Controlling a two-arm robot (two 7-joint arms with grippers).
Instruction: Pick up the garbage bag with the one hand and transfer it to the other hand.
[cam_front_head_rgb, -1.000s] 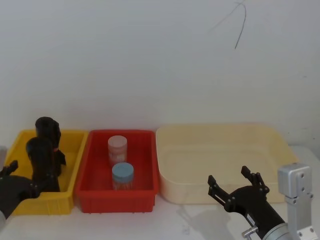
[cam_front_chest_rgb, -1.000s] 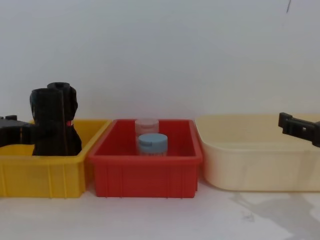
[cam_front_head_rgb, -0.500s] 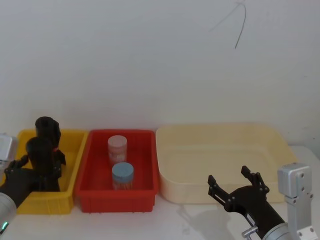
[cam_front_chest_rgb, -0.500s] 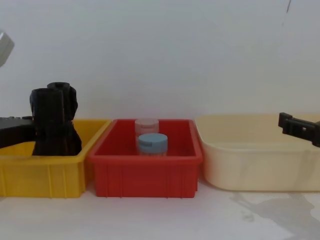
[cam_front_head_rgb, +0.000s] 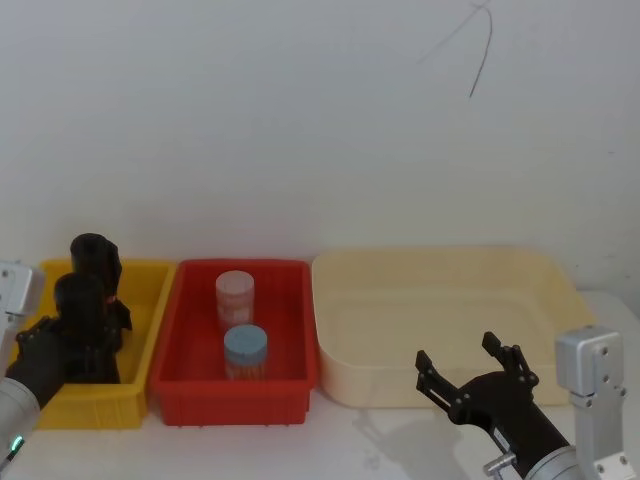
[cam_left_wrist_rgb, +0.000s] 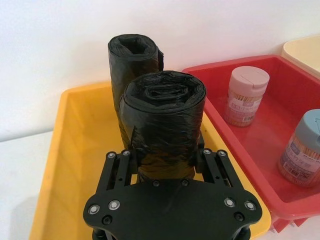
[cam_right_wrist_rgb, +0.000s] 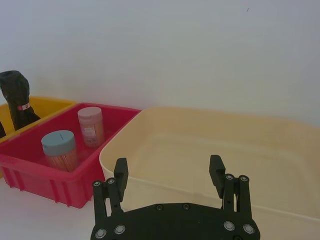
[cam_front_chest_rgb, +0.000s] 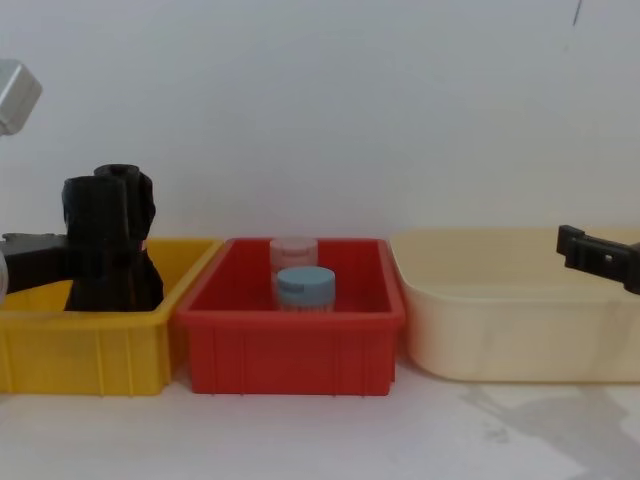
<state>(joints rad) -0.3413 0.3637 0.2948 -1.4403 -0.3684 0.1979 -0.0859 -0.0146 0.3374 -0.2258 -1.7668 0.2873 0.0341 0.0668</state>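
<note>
White wall backs a white table (cam_front_chest_rgb: 320, 430). At its left edge a yellow bin (cam_front_chest_rgb: 100, 345) holds the garbage bag (cam_left_wrist_rgb: 162, 110), upright, just in front of a second black roll (cam_left_wrist_rgb: 134, 55). The left gripper (cam_left_wrist_rgb: 167, 157) has its jaws pressed against the bag's two sides. The right gripper (cam_right_wrist_rgb: 168, 167) hangs near the right front corner, jaws wide apart and empty.
</note>
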